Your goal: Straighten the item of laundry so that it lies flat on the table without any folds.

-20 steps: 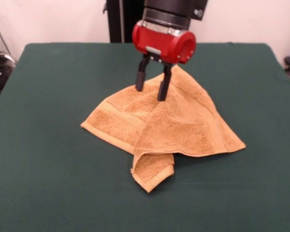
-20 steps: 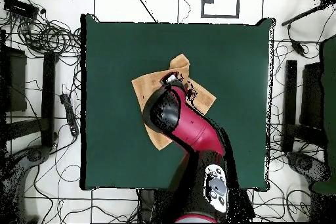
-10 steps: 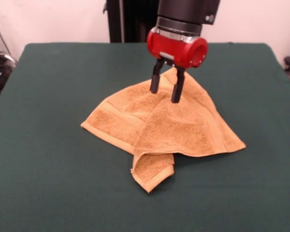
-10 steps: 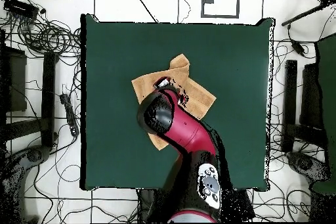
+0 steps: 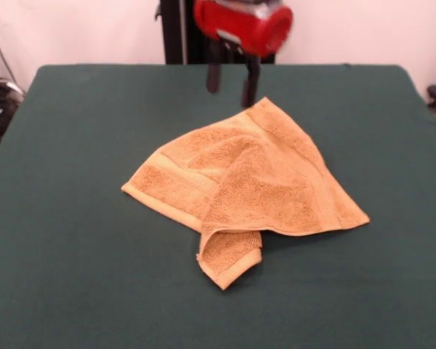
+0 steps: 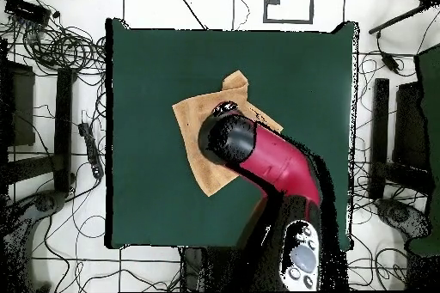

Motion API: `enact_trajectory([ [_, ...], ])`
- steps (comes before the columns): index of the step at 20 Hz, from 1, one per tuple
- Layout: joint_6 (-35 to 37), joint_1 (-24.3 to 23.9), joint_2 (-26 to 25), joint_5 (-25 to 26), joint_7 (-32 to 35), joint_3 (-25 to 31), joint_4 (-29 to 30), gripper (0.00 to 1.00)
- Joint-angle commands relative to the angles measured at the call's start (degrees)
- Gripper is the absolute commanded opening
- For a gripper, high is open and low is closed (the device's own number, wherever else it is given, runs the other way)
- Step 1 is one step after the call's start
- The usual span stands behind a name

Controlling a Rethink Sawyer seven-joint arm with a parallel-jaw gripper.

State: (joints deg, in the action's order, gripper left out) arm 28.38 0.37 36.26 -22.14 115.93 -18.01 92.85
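The golden-tan towel [image 5: 251,182] lies crumpled near the middle of the dark green table [image 5: 73,218]. One side is folded over the rest, and a front corner [image 5: 229,260] is curled under. My gripper [image 5: 231,86] hangs above the towel's far corner, clear of the cloth, open and empty. In the overhead view my red arm [image 6: 262,156] covers the gripper and part of the towel [image 6: 196,126].
The black pedestal column [image 5: 180,33] stands behind the table's far edge. In the overhead view, cables and stands [image 6: 51,40] lie on the floor all round the table [image 6: 146,66].
My gripper has risen off the towel and drawn back toward the far edge, still open. The towel has kept its shape and place.
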Motion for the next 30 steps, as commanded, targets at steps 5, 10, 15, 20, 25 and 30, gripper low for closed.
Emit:
enact_trajectory([
  [5, 12.4, -7.8, 7.0, 9.0, -4.8, 2.9, -4.7, 1.0],
  [10, 4.7, -11.2, 4.0, 10.7, -4.7, 8.6, -6.8, 1.0],
  [15, 9.6, -12.9, 2.2, 13.3, -5.0, 10.0, -6.2, 1.0],
  [20, 6.7, -14.9, 1.8, 13.1, -2.6, 12.2, -3.5, 1.0],
  [25, 4.9, -15.5, 2.5, 12.8, -1.0, 14.6, -1.7, 1.0],
  [30, 2.2, -18.0, 2.0, 12.3, -2.0, 19.1, 0.1, 1.0],
])
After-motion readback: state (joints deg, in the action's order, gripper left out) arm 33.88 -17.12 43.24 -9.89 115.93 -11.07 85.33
